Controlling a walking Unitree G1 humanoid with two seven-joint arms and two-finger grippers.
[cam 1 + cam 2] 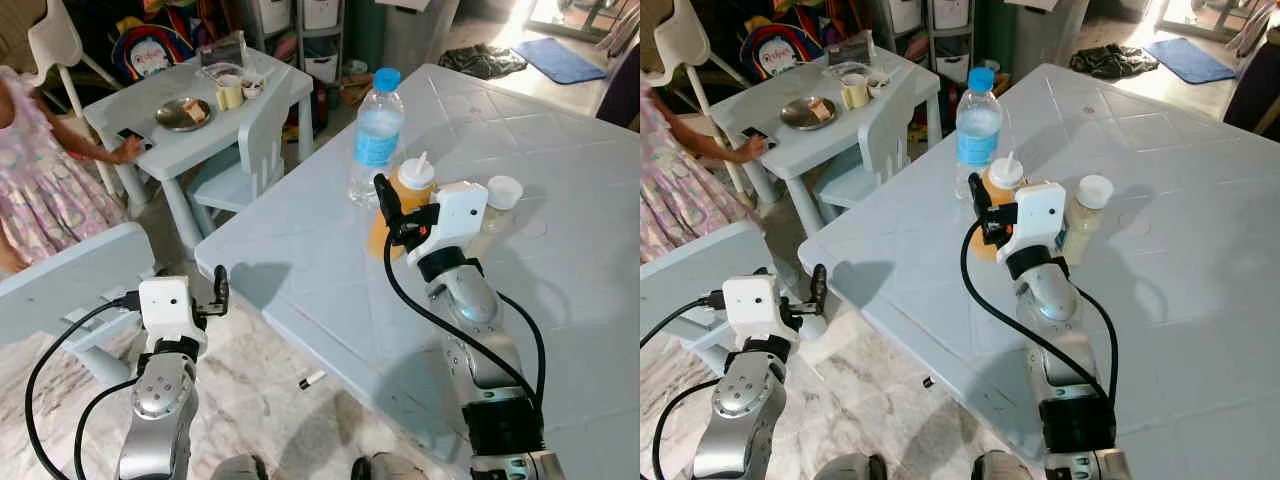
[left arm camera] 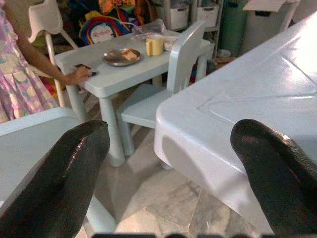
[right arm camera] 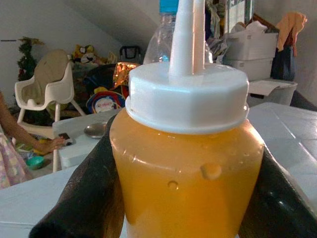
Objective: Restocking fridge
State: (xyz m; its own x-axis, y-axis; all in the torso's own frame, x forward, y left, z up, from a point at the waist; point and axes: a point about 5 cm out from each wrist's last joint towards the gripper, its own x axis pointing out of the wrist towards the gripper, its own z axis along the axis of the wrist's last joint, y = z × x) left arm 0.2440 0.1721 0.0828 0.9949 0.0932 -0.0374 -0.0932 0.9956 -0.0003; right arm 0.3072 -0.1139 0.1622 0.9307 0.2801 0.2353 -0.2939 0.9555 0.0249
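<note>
Your right gripper [image 3: 185, 198] has its two black fingers [image 3: 84, 198] pinching the orange squeeze bottle with the white nozzle cap [image 1: 405, 200]. The bottle stands upright on the pale blue plastic table [image 1: 330, 290], filled almost to the cap with opaque orange sauce. Just behind it stands a clear plastic water bottle with a blue cap and blue label [image 1: 375, 135], and beside it on the right a small pale jar with a white lid [image 1: 497, 205]. Your left gripper [image 1: 220, 290] hangs low beside the table's corner, fingers spread apart. On the small light blue children's table [image 1: 175, 135] you can see a metal plate holding food [image 1: 183, 113] and a yellow cup [image 1: 230, 95]. A person's hand [image 1: 128, 150] rests there.
</note>
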